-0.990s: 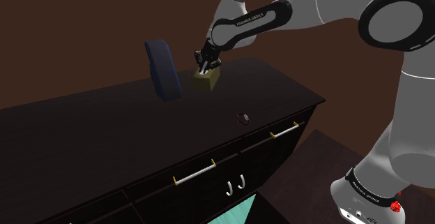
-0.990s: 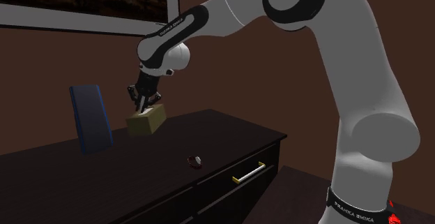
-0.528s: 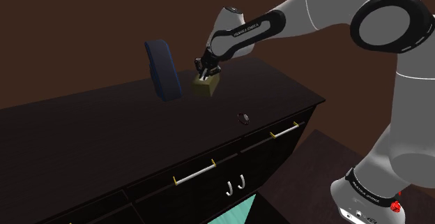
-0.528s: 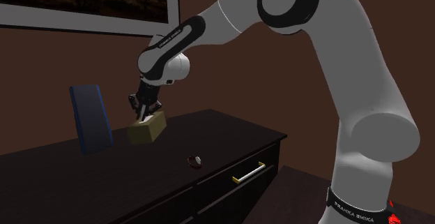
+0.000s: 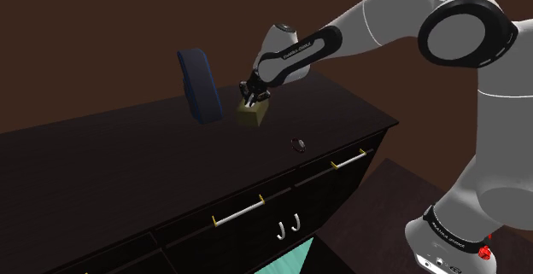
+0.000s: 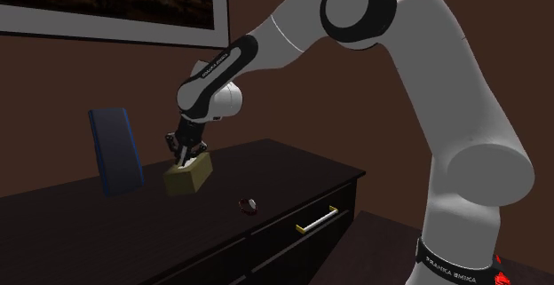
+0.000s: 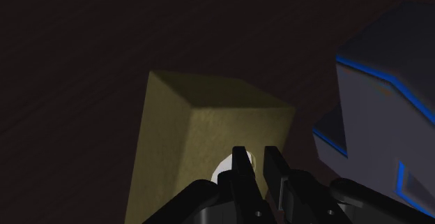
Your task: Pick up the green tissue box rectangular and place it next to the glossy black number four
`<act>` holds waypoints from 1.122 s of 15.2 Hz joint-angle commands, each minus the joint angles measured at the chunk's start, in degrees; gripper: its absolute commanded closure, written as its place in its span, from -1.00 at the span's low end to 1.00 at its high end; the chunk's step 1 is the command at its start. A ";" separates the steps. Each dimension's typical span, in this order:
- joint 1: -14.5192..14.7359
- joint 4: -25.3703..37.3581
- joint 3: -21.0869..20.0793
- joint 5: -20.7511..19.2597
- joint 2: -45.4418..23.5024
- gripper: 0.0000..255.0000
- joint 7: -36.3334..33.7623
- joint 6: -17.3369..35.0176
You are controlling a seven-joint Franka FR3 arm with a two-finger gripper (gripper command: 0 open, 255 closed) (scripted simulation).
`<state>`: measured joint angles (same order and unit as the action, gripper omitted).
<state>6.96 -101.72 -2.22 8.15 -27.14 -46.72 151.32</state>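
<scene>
Jaws: almost fully closed, w/ only a narrow slit btwn the fingers (image 7: 240,172). They pinch a white tissue tuft (image 7: 224,165) sticking out of the top of the tissue box (image 7: 209,128) (image 5: 253,115). The hold is on the tuft, not on the box walls. Jaws come down onto the box top from above.

Ref. item: tissue box. Colour obs. as dull olive-yellow, shape rectangular. Its underside is at or just above the surface (image 5: 128,166); contact cannot be confirmed.

Dark blue slab (image 5: 200,87) (image 6: 116,150): upright on the surface, just beside the box, on the box's side toward the shoulder view's left. Small gap, not touching. The wrist view shows bright blue edge lines & a stepped outline on it.

Small round item (image 5: 297,145): on the surface, well apart from the box, nearer the front edge, on the side opposite the slab.

The surface is the top of a dark dresser. Drawer fronts w/ pale bar handles (image 5: 237,212) sit lower than & fwd of the box.

Arm (image 5: 376,20): white w/ dark joints, arches from the shoulder view's right down to the box.

Framed picture (image 6: 106,3): on the brown wall, above & behind the box.
</scene>
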 commanded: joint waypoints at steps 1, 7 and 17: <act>0.01 -0.03 -0.02 0.02 -0.18 1.00 0.02 0.27; 0.01 -0.03 -0.02 0.02 -0.18 1.00 0.02 0.27; -0.35 -3.12 0.15 -0.01 6.49 -1.00 0.01 -3.35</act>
<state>6.72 -104.03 -2.10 8.14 -22.30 -46.76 148.85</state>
